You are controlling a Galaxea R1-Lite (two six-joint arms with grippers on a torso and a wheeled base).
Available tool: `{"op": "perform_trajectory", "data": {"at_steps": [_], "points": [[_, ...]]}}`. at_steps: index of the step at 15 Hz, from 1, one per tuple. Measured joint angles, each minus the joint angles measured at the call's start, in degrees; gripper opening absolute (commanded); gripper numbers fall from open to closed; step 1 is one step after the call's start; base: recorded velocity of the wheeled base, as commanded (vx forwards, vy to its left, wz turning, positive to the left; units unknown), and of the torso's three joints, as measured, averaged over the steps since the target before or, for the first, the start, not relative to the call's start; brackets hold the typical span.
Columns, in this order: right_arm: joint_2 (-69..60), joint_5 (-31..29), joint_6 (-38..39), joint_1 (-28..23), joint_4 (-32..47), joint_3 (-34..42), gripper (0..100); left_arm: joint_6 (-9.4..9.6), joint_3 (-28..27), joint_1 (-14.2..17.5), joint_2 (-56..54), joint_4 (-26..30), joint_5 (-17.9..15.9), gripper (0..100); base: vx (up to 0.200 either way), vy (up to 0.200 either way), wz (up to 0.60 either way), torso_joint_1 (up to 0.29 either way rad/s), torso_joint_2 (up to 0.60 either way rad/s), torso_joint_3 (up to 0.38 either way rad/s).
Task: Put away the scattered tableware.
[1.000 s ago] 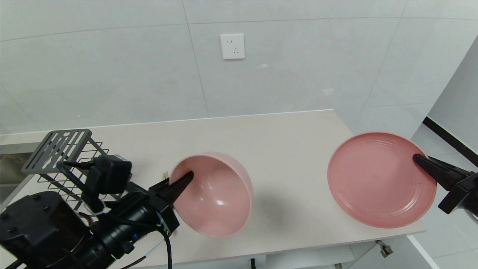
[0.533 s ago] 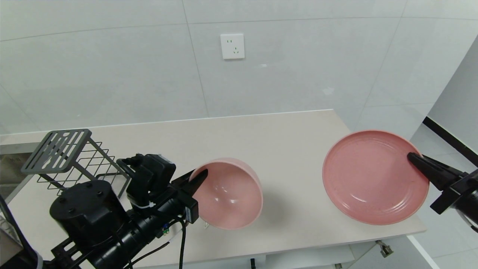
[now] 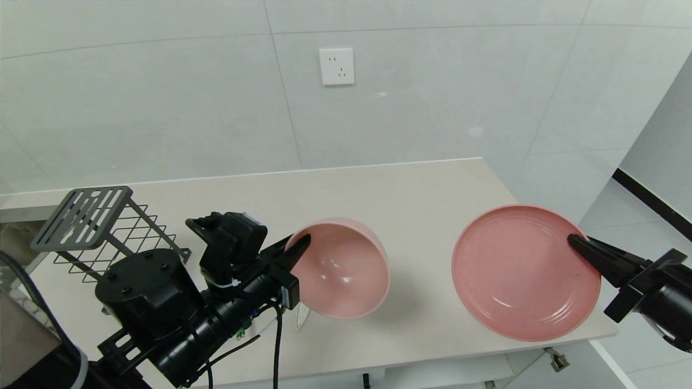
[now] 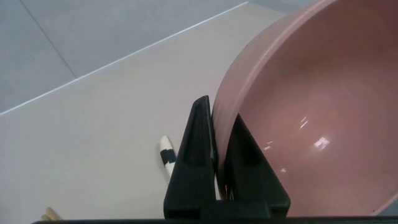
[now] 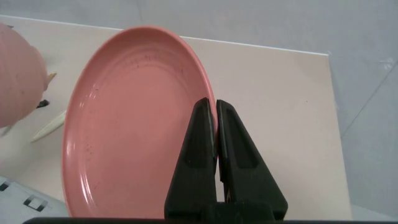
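Observation:
A pink bowl [image 3: 343, 267] hangs tilted above the table's front left, with my left gripper [image 3: 304, 239] shut on its rim. In the left wrist view the two fingers pinch the bowl [image 4: 311, 93] wall at my left gripper [image 4: 217, 113]. A pink plate [image 3: 524, 273] is held tilted over the table's right front corner, my right gripper [image 3: 574, 240] shut on its right rim. The right wrist view shows the plate [image 5: 130, 118] edge clamped in my right gripper [image 5: 211, 104], with the bowl [image 5: 15, 74] at the edge of that picture.
A black wire dish rack [image 3: 102, 227] stands at the left end of the beige table [image 3: 378, 194]. A white utensil with a black band lies on the table under the bowl, its tip [image 4: 166, 152] near my left fingers. A tiled wall rises behind.
My left arm has carried the bowl to the right. My right arm has brought the plate leftward and lower, nearer the bowl.

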Motion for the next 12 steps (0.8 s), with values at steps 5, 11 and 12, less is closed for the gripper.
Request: {"op": "perform_trajectory", "data": {"at_steps": [5, 11, 12], "points": [[-1.1, 0.0, 0.0, 0.0, 0.1, 1.2, 0, 0.02, 1.3, -1.7, -1.2, 0.0, 0.0, 0, -0.16, 0.0, 0.0, -0.005, 0.0, 0.003], [-3.4, 0.0, 0.0, -0.1, 0.0, 2.6, 0, 0.02, 6.4, -2.3, -5.3, 0.1, 0.0, 0, 0.0, 0.0, 0.0, 0.0, 0.0, 0.0], [-3.4, 0.0, 0.0, -0.1, 0.1, 2.6, 0, 0.0, 6.9, -2.2, -5.7, 0.1, 0.0, 0, 0.0, 0.0, 0.0, 0.0, 0.0, 0.0]]}}
